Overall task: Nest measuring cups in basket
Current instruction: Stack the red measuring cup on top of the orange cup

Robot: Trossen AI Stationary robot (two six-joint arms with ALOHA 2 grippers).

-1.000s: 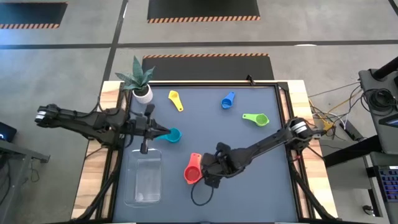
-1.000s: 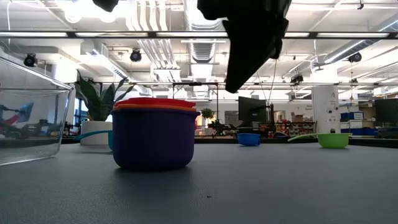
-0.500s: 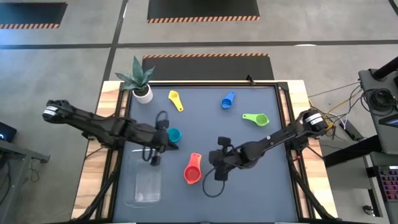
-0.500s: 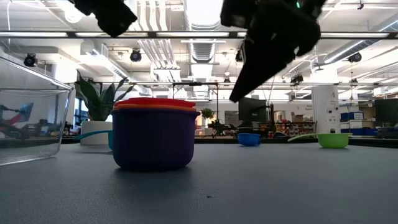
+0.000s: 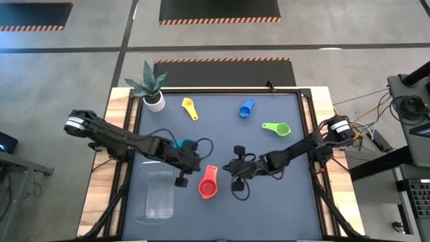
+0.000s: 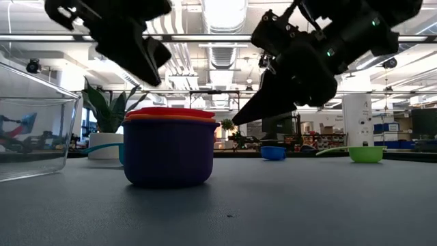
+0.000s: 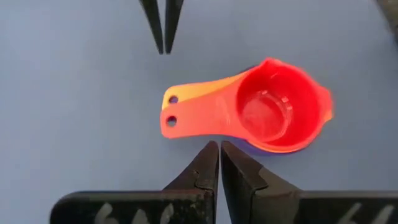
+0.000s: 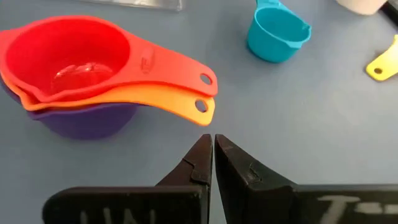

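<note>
Your red/orange/purple stack (image 5: 207,183) sits nested on the mat just right of the clear basket (image 5: 155,193) — both grippers, left (image 7: 219,163) and right (image 8: 209,152), hover beside it with fingers pinched together, holding nothing.

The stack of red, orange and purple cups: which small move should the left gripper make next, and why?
Probably open the fingers and lower toward the handles. The left gripper is shut and empty, just short of the stacked handles of the red cup and orange cup, nested in the purple cup. The stack stands on the table beside the clear basket, not in it.
</note>
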